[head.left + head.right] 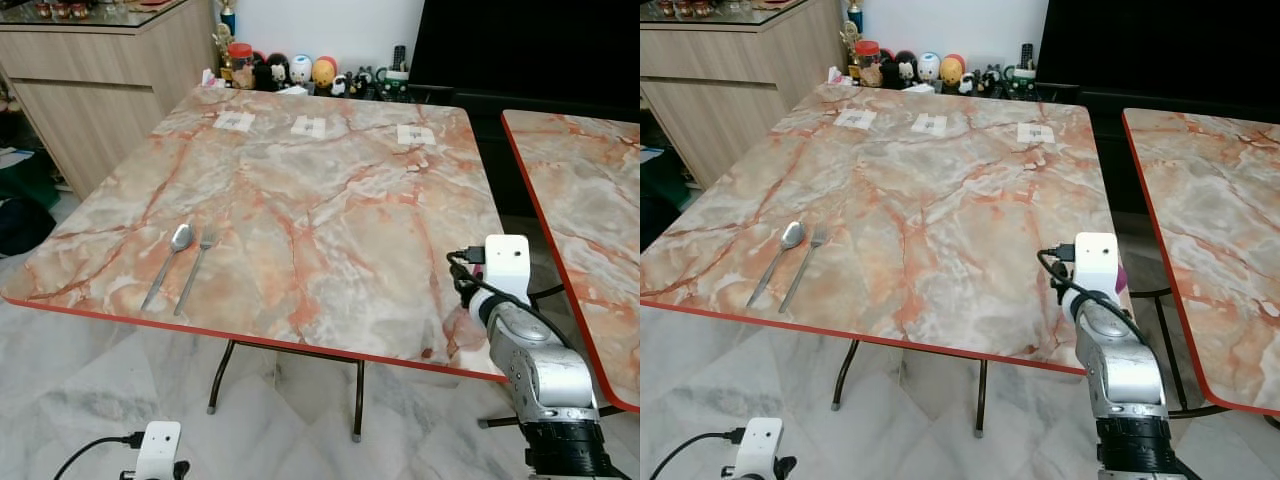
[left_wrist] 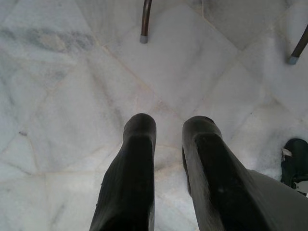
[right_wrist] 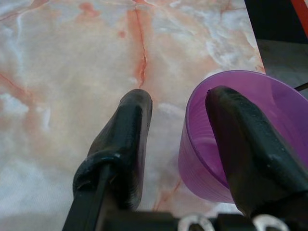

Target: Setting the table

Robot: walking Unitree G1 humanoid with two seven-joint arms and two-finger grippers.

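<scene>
Right gripper (image 3: 175, 103): over the marble table's (image 1: 330, 200) near right corner, its two black fingers apart with one inside the purple cup (image 3: 226, 144); whether they pinch the cup wall is hard to tell
Purple cup: at the near right table edge
Spoon (image 1: 170, 260) and fork (image 1: 195, 265): side by side, near left edge
Left gripper (image 2: 168, 125): low over the white floor, fingers slightly parted, holding nothing

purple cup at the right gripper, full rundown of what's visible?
The purple cup is translucent plastic by its look, round, open-topped, with faint ribbing low on its wall. It seems empty. It sits roughly upright over the marble-pattern table, near the table's right edge. One finger of the right gripper reaches inside the rim and the other stays outside the wall, with a gap there, so no firm pinch shows.
</scene>
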